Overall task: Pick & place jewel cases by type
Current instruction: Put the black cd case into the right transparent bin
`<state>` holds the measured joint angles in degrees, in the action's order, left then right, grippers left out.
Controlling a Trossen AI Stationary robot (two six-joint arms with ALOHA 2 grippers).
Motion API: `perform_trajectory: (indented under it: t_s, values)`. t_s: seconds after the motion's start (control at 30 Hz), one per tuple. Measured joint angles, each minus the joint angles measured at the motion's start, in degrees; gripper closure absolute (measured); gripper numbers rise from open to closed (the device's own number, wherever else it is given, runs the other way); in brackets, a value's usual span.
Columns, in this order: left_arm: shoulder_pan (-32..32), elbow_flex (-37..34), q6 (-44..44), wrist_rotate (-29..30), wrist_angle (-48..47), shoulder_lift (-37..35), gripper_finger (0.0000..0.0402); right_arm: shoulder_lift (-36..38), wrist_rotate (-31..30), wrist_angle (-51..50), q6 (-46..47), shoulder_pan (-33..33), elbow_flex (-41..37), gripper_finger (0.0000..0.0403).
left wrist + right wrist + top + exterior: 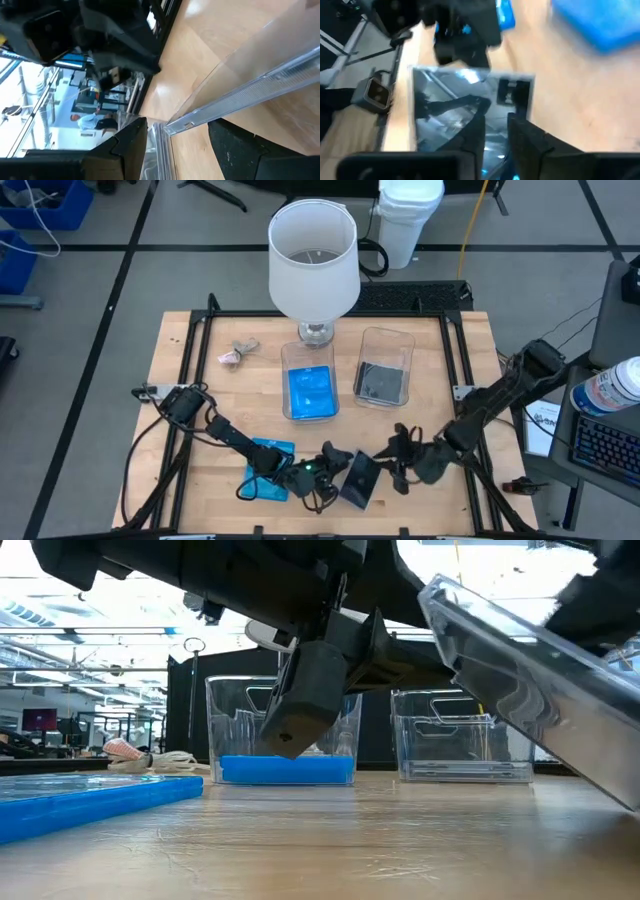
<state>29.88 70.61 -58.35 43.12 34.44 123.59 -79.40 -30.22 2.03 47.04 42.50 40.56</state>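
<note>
A smoky grey jewel case (360,478) hangs tilted near the front edge of the table (455,370), clear of the wood, caught between the two arms. The right gripper (398,463) has its fingers nearly together on the case's right edge and appears to have hold of it; the right wrist view shows the fingers over the case's clear face. The left gripper (328,470) stands half open just beside the case's left edge, gripping nothing, its fingers straddling the raised rim in the left wrist view.

A bright blue case (268,467) lies flat on the wood to the left, under the left arm, not yet sorted. Farther back stand two clear tubs: the left tub (309,380) already holds blue cases, the right tub (384,368) holds dark grey ones. A white lamp (313,260) rises behind them, and a small pinkish lump (237,354) lies far left.

Sorting looks well advanced: judged from the table, the grey case in hand and the blue one remain.
</note>
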Motion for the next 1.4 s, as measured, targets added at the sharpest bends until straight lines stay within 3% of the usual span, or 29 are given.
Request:
perform_trajectory:
  t_s: [0.23, 0.43, 0.6, 0.97, 1.1, 1.4]
  values:
    - [-0.1, 0.0, -0.4, -1.8, 0.0, 0.0, 0.0188, -11.6, 4.7, 3.7, 10.6, 1.7, -0.1, 0.0379]
    - [0.0, 0.0, -0.6, -6.6, -1.0, 0.0, 0.0188, -19.8, 3.8, 14.0, 10.3, 0.9, 0.1, 0.0383]
    - [0.0, 0.0, -4.2, -10.1, -3.8, 0.0, 0.0188, -21.2, 3.6, 17.8, 6.5, 0.0, 0.0, 0.0383]
    - [2.2, 0.0, -17.7, -9.5, -4.1, 0.0, 0.0191, -21.4, 3.4, 19.8, 0.6, -0.2, -0.1, 0.0383]
    - [2.8, 0.0, -18.7, -10.2, -4.0, 0.0, 0.0225, -21.4, 3.5, 21.0, -1.3, -0.1, -0.2, 0.0383]
    - [2.9, 0.0, -15.8, -10.6, -5.2, 0.0, 0.0344, -21.4, 4.9, 21.2, -2.0, -0.2, -0.2, 0.0383]
